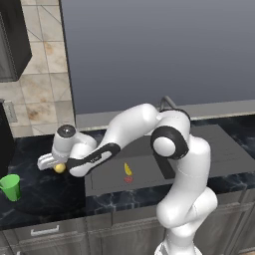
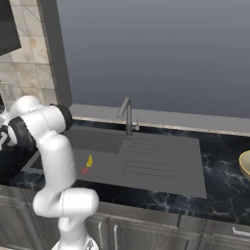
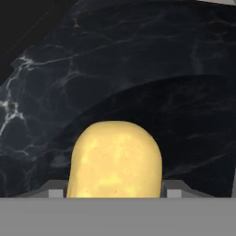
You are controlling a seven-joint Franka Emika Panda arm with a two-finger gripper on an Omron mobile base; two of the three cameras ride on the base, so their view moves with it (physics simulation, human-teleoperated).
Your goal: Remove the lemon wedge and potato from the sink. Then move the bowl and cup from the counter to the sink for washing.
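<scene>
Item 1, far left: I see the cup (image 1: 10,187), bright green, standing upright on the dark marbled worktop (image 1: 45,196) near its front edge in the left base view.

Item 2, just right of it and further back: my fingers (image 1: 58,167) are out over the worktop, left of the sink, closed on the potato (image 1: 60,168). In the left base view it shows as a small yellow-tan lump under the hand. In the hand view the potato (image 3: 115,159) sits between the 2 finger tips, with the worktop (image 3: 138,60) beyond it. I cannot tell whether it touches the surface.

Item 3, centre: the sink (image 1: 144,174), a dark grey recessed basin. The lemon wedge (image 1: 128,170) lies inside it, a narrow yellow crescent just beside the small red drain (image 1: 128,179). The right base view shows the same pair, lemon wedge (image 2: 90,160) above drain (image 2: 85,170), in the left part of the sink (image 2: 105,141).

Item 4: the dark curved faucet (image 2: 127,116) stands at the back edge of the basin, with the ribbed drainboard (image 2: 163,158) running to its right.

Item 5, far right: the bowl (image 2: 245,166), tan-yellow, on the worktop (image 2: 219,161), cut off by the edge of the right base view, well apart from the sink.
</scene>
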